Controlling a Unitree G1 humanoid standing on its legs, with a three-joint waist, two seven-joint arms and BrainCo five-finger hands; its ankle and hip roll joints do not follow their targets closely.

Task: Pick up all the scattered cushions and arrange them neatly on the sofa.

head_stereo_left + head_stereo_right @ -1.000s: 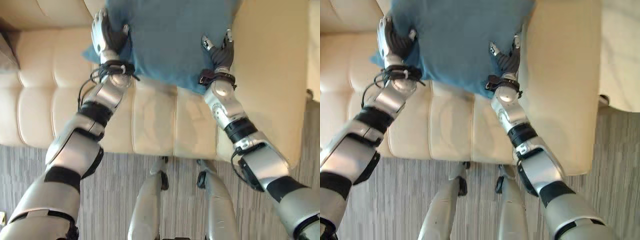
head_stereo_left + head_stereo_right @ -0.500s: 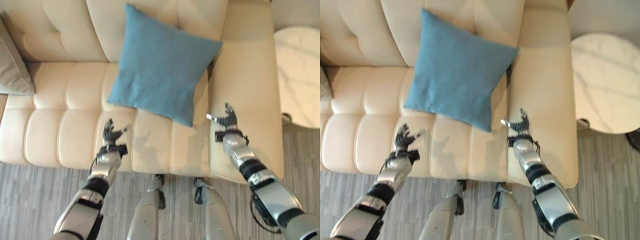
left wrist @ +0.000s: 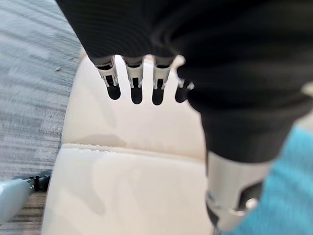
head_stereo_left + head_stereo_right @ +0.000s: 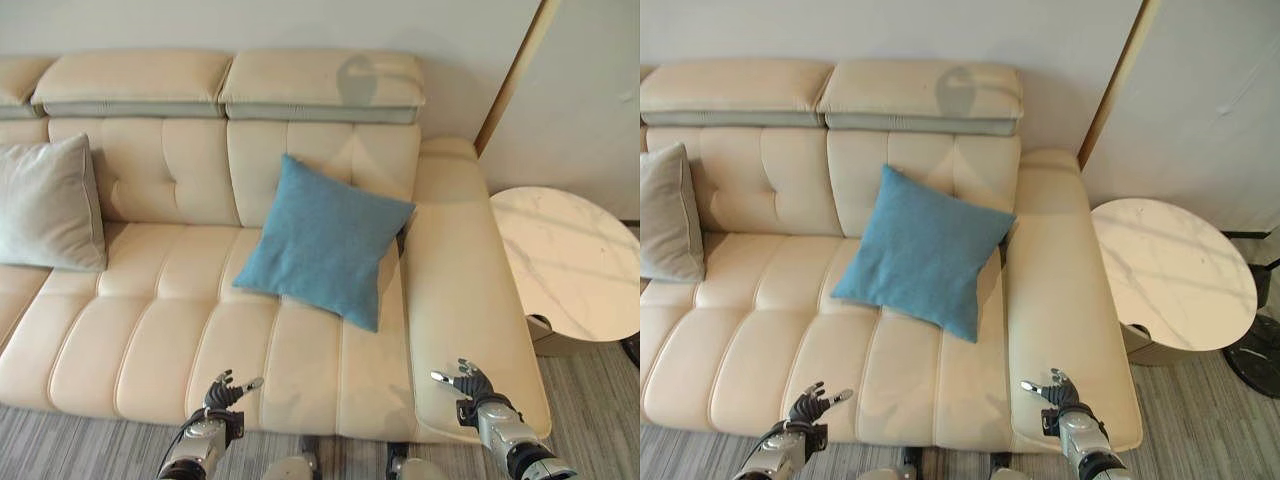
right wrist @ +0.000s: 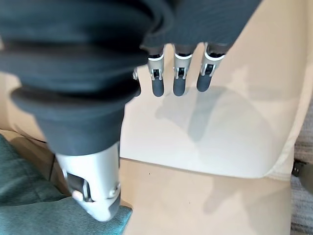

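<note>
Leaning on the sofa [image 4: 150,330] backrest, blue cushion [image 4: 322,240] stands corner-down (diamond); both hands' fingers relaxed, empty.

Cream sofa [image 4: 770,330] ahead of both hands. Left robot hand [image 4: 808,404] low over the seat's front edge, fingers spread and relaxed, holding nothing. Right robot hand [image 4: 1058,392] over the front end of the sofa's right armrest [image 4: 1060,290], fingers likewise loose and empty. Blue cushion [image 4: 920,250] well beyond and between the two hands, propped on one corner against the backrest, just beside the armrest. Grey cushion [image 4: 665,215] far out past the left robot hand, leaning on the backrest. Round marble table [image 4: 1180,280] beyond and outward of the right robot hand, on the grey floor [image 4: 1200,420].
</note>
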